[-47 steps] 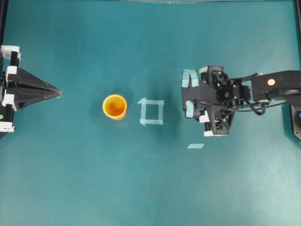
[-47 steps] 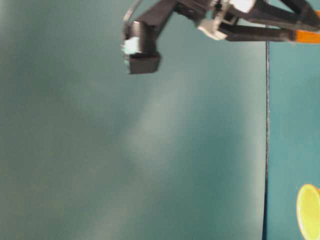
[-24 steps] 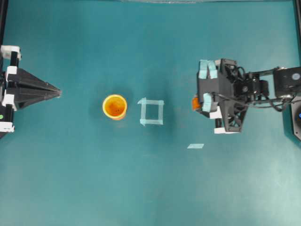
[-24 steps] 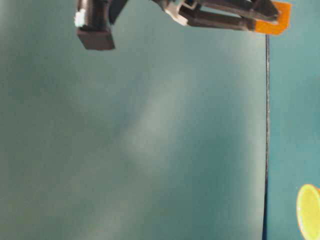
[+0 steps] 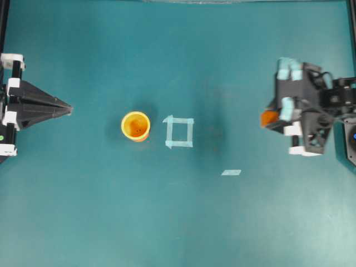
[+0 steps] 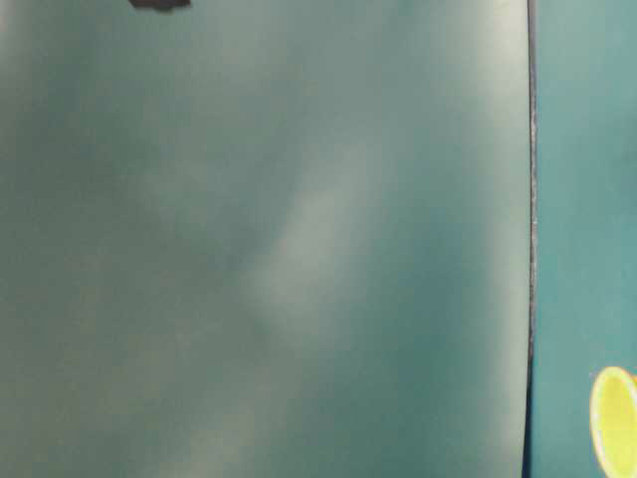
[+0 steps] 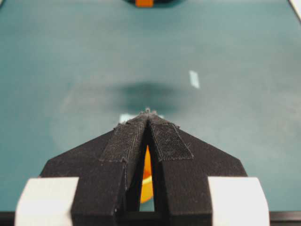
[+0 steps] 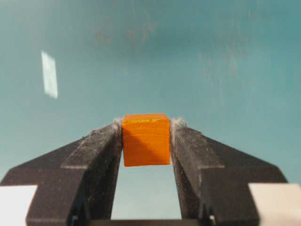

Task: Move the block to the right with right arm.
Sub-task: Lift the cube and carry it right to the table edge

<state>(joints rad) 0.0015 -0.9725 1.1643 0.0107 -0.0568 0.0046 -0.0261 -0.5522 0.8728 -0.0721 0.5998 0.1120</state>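
Resting at the far left edge of the teal table (image 5: 111,211) in the overhead view, the left gripper (image 5: 68,108) is a black wedge with white blocks behind it, its 2 fingers pressed together to a point with nothing between them; its own camera shows the same black textured fingers (image 7: 123,141) meeting at their tips, a sliver of orange visible through the narrow slit behind them. Right of that gripper, well apart from it, stands the round yellow-orange cup (image 5: 136,125), upright with its mouth open to the overhead camera, and its pale rim also shows at table level. Just beside the cup on its right lies a small square outline of pale blue tape (image 5: 179,132), with bare table inside it. Further right and a little nearer the bottom edge lies 1 short strip of pale tape (image 5: 231,172). At the far right, the right gripper (image 5: 271,117), black and open-framed with light-blue padding, sits on the black right arm (image 5: 334,105) and pinches the small orange cube-shaped block (image 5: 268,117) at its tip. From the right wrist camera the block (image 8: 146,139) sits squarely between the 2 black fingers (image 8: 96,150), touching both, with teal table blurred beyond it.
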